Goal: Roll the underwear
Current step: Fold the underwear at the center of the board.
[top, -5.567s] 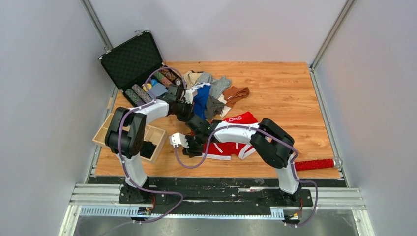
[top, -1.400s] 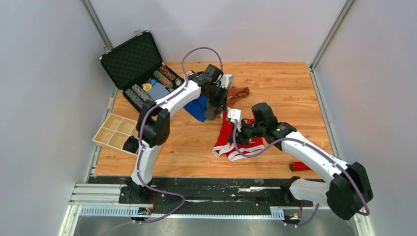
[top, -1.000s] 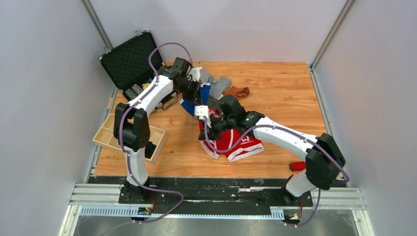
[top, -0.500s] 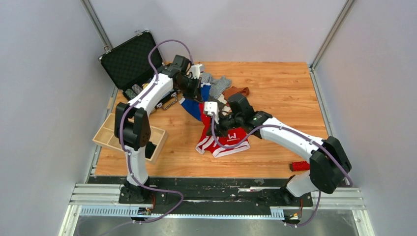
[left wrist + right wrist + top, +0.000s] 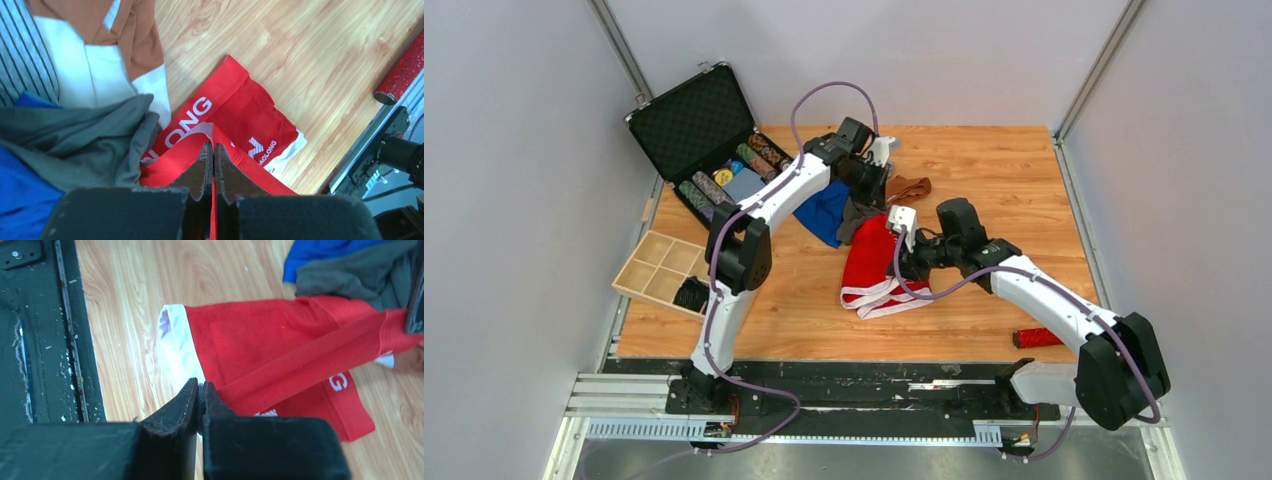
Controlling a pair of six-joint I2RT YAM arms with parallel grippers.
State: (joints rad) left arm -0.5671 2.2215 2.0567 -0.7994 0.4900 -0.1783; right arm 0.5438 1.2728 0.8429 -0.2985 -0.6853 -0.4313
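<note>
From above, the left arm (image 5: 774, 205) is reaching across to the heap of underwear (image 5: 829, 212) at the far middle of the surface (image 5: 1004, 170). The right arm (image 5: 1044, 295) is stretching in to the red pair (image 5: 869, 262), which is lying just in front of that heap.

In the left wrist view, the left jaws are pinching a fold of the red pair's waistband, beside a grey garment (image 5: 85, 135) and a brown garment (image 5: 137, 30).

In the right wrist view, the right jaws are pinching the red pair near its white-trimmed edge, and a red band is running across to the left jaws at the frame's right edge.
</note>
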